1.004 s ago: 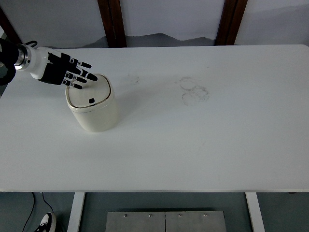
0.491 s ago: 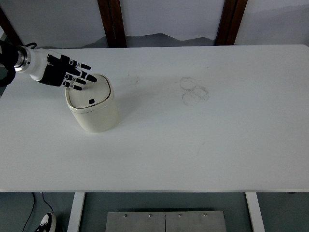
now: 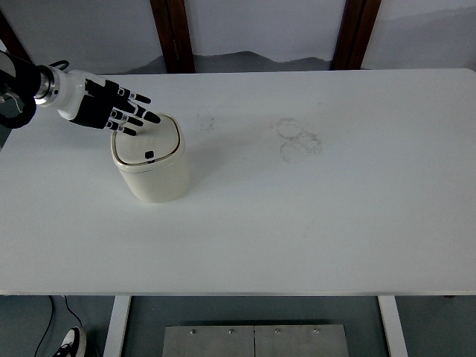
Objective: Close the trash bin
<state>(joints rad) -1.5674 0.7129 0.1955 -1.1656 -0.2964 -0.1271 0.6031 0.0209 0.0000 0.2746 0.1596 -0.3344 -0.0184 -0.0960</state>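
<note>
The left hand's [image 3: 104, 106] fingers [image 3: 137, 113] are spread, holding nothing, their tips over the back rim of the cream bin's [image 3: 152, 159] shut lid [image 3: 147, 140]. The bin stands upright at the left of the white table [image 3: 312, 216], which bears faint ring marks [image 3: 299, 139], with dark wooden posts [image 3: 172, 33] behind. Since a second ago, hand and bin sit slightly farther right.

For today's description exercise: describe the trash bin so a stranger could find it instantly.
On the white table, look to the left part, just beneath the robot's left hand. There stands a small cream trash bin with a rounded-square lid and a small black button; it is the only object on the table.
</note>
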